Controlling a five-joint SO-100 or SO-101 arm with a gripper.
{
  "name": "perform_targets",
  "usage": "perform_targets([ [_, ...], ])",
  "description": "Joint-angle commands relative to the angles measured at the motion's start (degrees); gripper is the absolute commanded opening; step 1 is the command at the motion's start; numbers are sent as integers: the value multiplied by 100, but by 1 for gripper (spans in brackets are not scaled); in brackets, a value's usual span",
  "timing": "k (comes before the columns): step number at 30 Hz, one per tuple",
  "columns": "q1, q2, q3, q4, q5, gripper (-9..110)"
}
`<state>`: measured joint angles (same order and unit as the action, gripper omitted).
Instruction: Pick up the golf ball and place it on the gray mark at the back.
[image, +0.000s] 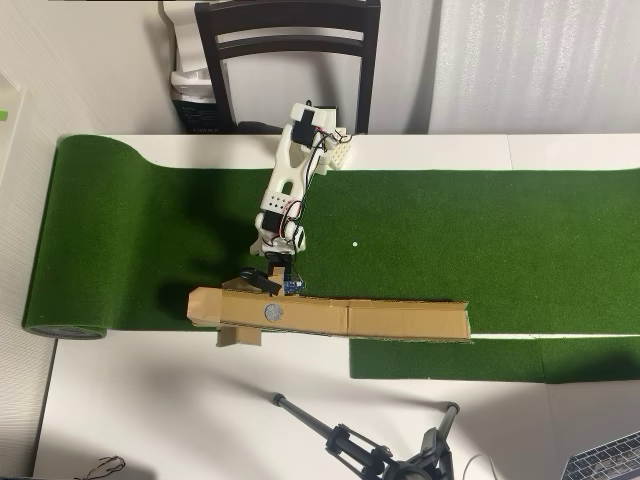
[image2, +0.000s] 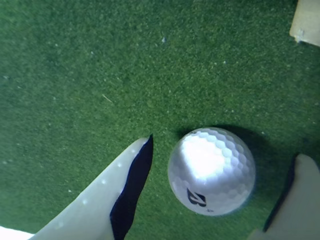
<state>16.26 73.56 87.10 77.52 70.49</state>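
In the wrist view the golf ball (image2: 211, 171) is white and dimpled with a dark printed mark, and it rests on the green turf (image2: 100, 75). My gripper (image2: 224, 147) is open and straddles it. One pale finger (image2: 122, 192) is just left of the ball, the other finger (image2: 300, 200) further off to its right. Neither finger visibly touches the ball. In the overhead view the gripper (image: 263, 281) is low beside the brown cardboard strip (image: 400, 320) and hides the ball. The gray mark (image: 272, 312) lies on that cardboard, just below the gripper.
A tiny white dot (image: 354, 243) sits on the turf right of the arm (image: 290, 190). The turf's rolled end (image: 65, 330) is at the left. A dark chair (image: 288, 50) stands behind the arm's base, and a tripod (image: 350, 440) lies on the white table below the cardboard.
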Motion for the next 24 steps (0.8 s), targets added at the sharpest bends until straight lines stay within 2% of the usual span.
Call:
perform_targets([
  [1, -18, 149, -97, 0, -53, 44],
  [24, -18, 167, 299, -9, -9, 44],
])
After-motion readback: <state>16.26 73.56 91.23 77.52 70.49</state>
